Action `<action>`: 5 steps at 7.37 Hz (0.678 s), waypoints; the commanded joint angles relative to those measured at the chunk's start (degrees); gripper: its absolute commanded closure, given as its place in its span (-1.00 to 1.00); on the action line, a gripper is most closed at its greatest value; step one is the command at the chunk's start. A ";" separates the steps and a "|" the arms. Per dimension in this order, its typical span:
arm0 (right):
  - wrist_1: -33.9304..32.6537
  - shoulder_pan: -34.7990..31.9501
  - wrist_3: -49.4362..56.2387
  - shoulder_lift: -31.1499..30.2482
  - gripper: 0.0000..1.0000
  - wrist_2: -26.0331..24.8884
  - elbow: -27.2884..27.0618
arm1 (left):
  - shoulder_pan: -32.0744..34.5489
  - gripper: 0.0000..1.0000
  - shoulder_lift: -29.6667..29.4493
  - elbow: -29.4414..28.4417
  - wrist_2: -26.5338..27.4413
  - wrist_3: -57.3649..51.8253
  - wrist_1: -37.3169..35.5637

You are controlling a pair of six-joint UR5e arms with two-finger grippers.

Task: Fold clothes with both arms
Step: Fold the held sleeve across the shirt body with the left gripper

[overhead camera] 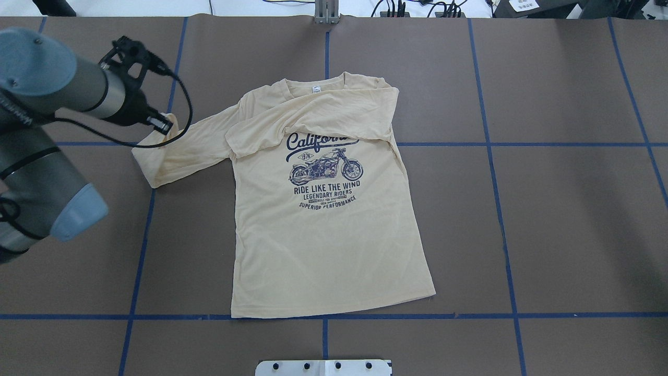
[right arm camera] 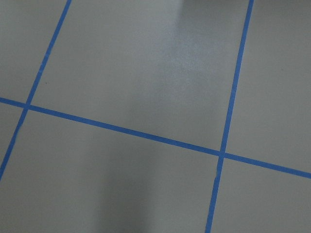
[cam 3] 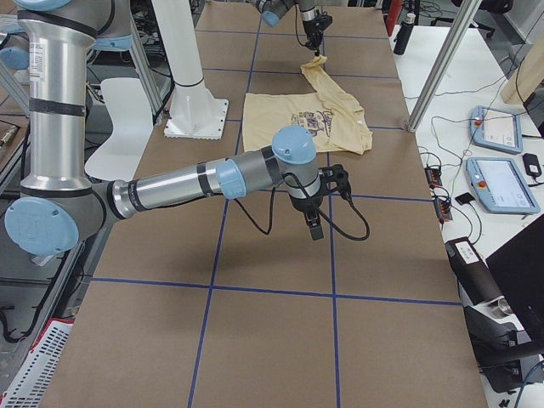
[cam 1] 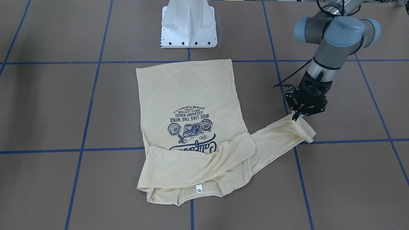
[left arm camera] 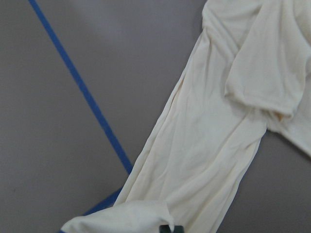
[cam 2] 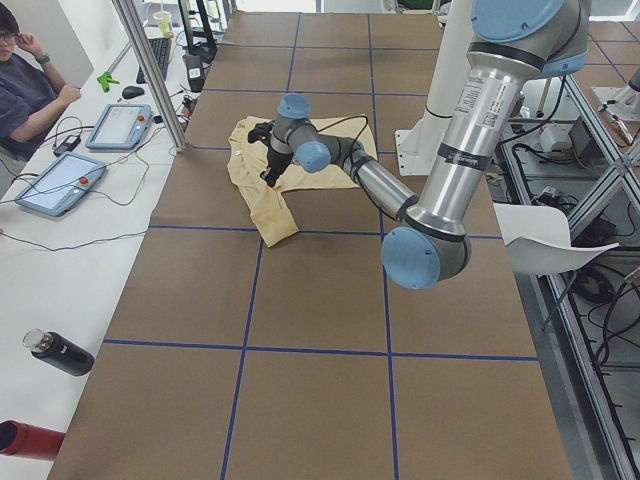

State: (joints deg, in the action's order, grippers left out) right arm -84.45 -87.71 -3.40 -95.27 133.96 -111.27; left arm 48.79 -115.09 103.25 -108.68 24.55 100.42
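1. The pale cream-yellow long-sleeved T-shirt (overhead camera: 323,250) lies flat and print-side up near the middle of the brown table (overhead camera: 548,209). Its hem is towards the robot and its collar towards the operators' side.
2. The navy motorcycle print (overhead camera: 326,172) faces up, and a small white neck label (overhead camera: 315,89) shows inside the collar.
3. The folded sleeve (overhead camera: 313,117) lies across the chest and covers the top edge of the "California" lettering.
4. The outstretched sleeve (cam 1: 278,134) runs sideways off the body of the shirt towards the robot's left, crossing a blue tape line (cam 1: 295,153).
5. The left arm (overhead camera: 31,172) reaches over that side of the table, with the left gripper (cam 1: 296,117) pointing down at the cuff end of the outstretched sleeve.
6. The left gripper's fingers are pinched on the cuff end. In the exterior right view the fabric rises off the table to the fingertips, and in the left wrist view the end of the sleeve is bunched and curled over right at the finger.
7. The right arm (cam 3: 170,187) stretches over bare table, well apart from the T-shirt, on the robot's right.
8. The right gripper (cam 3: 314,228) hangs well above the surface near a crossing of blue lines. It shows only in that side view, so one cannot tell whether its fingers are spread or closed.
9. The right wrist view shows nothing but brown table and blue tape.
10. The white pedestal base (cam 1: 189,25) stands just beyond the hem.
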 commanded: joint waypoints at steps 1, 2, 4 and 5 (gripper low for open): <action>-0.01 0.00 -0.11 0.00 -1.00 0.08 0.00 | -0.01 1.00 -16.69 -3.21 1.88 1.37 -14.07; -0.01 0.00 -0.11 0.00 -1.00 0.08 0.09 | -0.36 1.00 -24.32 -9.06 1.89 5.99 -16.11; -0.01 0.00 -0.20 0.00 -1.00 0.08 0.00 | -2.19 1.00 -37.69 -23.91 1.98 11.72 -16.31; -0.01 0.00 -0.20 0.00 -1.00 0.08 0.00 | -3.68 1.00 -45.67 -33.63 1.89 15.83 -16.13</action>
State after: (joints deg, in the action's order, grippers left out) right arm -84.46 -87.72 -3.57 -95.27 134.03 -111.25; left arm 46.73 -151.29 80.56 -106.77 35.77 84.36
